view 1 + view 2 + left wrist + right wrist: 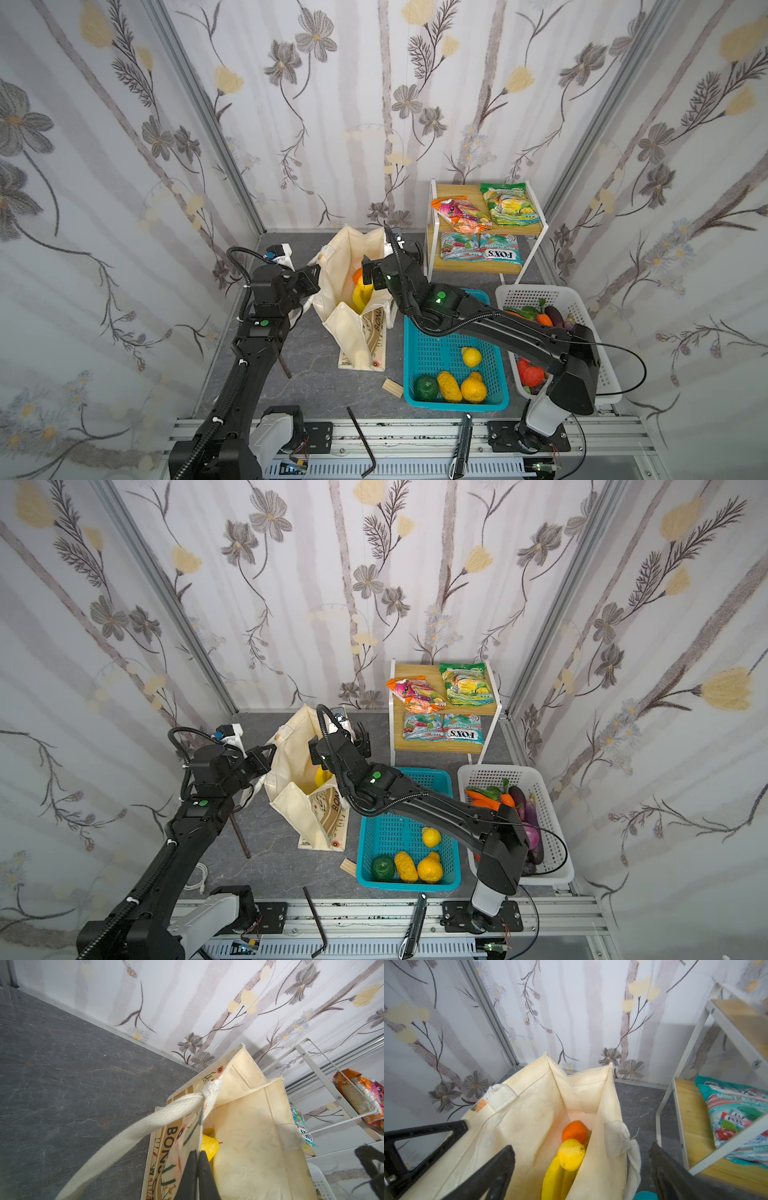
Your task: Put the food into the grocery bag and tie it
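The grocery bag stands open on the grey floor in both top views, its printed band facing the front. My left gripper is shut on the bag's left rim, beside the white rope handle. Over the bag's mouth hangs my right gripper, open, with nothing between its fingers. Below it inside the bag lie a banana bunch, a yellow lemon and an orange. An orange snack packet and a green one lie on the shelf top.
The white wire shelf stands at the back right with two FOX'S packets on its lower board. A teal basket holds a lemon and other fruit; a white basket holds vegetables. A wood block lies in front.
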You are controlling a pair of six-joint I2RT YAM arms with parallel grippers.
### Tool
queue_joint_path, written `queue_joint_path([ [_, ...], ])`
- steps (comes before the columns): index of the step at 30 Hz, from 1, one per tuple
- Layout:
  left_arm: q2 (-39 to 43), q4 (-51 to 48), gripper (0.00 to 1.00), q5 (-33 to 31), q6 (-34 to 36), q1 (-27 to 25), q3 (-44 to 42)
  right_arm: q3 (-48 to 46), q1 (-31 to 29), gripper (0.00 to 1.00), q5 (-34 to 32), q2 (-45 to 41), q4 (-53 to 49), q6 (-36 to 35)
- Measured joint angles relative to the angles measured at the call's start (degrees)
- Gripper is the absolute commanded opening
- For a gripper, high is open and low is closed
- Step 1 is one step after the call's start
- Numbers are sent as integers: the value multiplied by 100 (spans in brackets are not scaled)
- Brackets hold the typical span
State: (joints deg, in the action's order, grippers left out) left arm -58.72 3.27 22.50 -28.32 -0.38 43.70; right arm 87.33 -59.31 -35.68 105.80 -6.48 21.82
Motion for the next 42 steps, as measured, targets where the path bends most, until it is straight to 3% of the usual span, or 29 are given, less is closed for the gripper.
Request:
queue_joint_path([
  [5,9,-2,0,0,0,0,0,-422,393,86,761,-28,-111,754],
  [8,9,-2,0,0,0,0,0,-562,501,65,1185,-28,-79,1027],
  [11,9,-2,0,0,0,0,0,-640,595,28,1565,13,-48,1182],
  [15,17,-4,0,-2,0,0,0,-693,671,0,1786,20,17,1327],
  [22,170,-52,0,-195,0,20,-24,-730,638,0,1886,-278,59,1217],
  [33,769,-345,0,-1521,-98,442,-168,-822,667,0,1574,-553,68,955],
  [42,1147,-476,0,-2166,-20,588,-184,-905,719,0,1303,-636,7,903],
])
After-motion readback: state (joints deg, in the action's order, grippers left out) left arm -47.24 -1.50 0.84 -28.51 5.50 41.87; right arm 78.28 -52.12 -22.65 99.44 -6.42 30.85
